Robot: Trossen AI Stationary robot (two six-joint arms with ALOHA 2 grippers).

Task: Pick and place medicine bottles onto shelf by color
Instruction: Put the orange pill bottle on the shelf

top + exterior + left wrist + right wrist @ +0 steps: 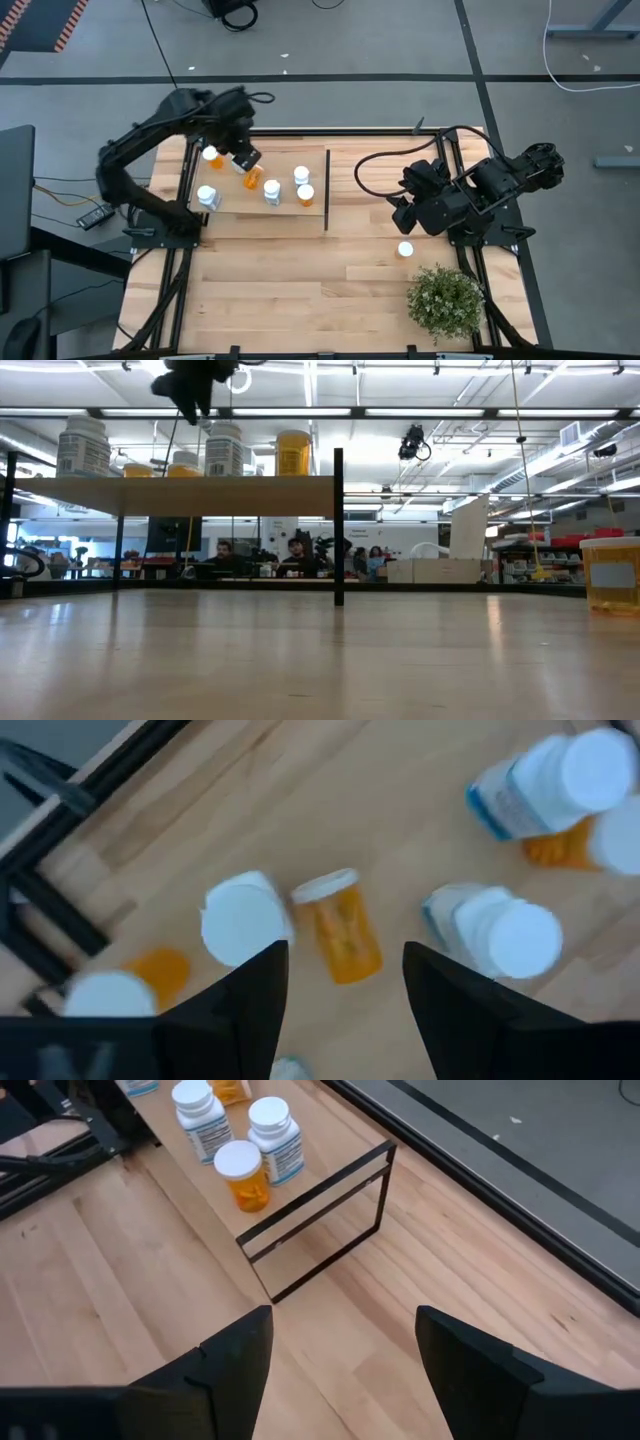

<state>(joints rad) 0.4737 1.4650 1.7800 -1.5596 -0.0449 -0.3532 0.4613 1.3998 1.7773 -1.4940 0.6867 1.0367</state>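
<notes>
my left gripper: fingers apart, nothing in them, hanging over the shelf's far left part, right above a tipped orange bottle | other bottles standing round it on the shelf | right gripper: open too, parked right of the shelf | one white-capped bottle on the table near the plant

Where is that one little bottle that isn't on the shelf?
From above, the lone bottle stands on the table's right side, off the shelf, between the right pincer and the potted plant.

Left claw parted, pointing down; right claw parted, arm folded at table's right.
</notes>
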